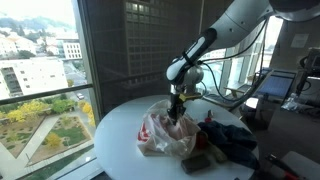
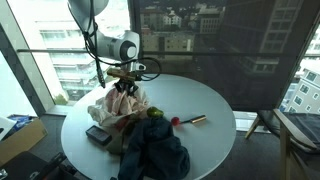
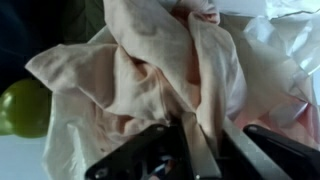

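My gripper (image 1: 178,112) hangs over a crumpled pinkish-white cloth (image 1: 160,133) on a round white table (image 1: 120,130). In the wrist view the fingers (image 3: 205,150) are shut on a fold of that cloth (image 3: 150,60), which is drawn up between them. The cloth also shows in an exterior view (image 2: 118,105) under the gripper (image 2: 125,88). A green round object (image 3: 22,105) lies beside the cloth at the left of the wrist view and shows in an exterior view (image 2: 155,113).
A dark blue garment (image 2: 155,150) lies heaped at the table's near side, also seen in an exterior view (image 1: 232,140). A small dark box (image 2: 98,134), a red item (image 2: 175,122) and a flat stick-like object (image 2: 196,120) lie on the table (image 2: 220,140). Windows stand behind.
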You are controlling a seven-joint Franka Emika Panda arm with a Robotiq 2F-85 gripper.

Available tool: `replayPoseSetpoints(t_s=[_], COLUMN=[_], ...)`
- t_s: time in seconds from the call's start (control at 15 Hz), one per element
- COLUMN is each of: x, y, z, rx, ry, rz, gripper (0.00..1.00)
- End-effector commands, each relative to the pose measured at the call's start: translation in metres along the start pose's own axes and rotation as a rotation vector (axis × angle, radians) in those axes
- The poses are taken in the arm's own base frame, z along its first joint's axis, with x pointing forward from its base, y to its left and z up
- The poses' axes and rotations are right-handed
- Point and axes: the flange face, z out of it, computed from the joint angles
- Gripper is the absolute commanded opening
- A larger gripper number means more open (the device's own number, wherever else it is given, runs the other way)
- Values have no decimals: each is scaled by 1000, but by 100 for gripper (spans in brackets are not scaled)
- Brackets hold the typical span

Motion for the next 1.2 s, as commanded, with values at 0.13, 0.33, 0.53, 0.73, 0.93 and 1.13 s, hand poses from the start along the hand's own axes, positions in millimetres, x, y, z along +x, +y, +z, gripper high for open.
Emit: replayPoseSetpoints(t_s=[0.13, 0.33, 0.53, 0.73, 0.93, 1.13], x=[33, 50, 50, 44, 33, 12], y=[-36, -42, -39, -37, -35, -27], z=[16, 18, 19, 2, -28, -63], rx=[27, -47, -108, -138, -150, -130], ry=[-26, 54, 9, 22, 29, 10], rz=[-111, -170, -180, -169, -141, -90], gripper=[4, 6, 47, 69, 91, 100])
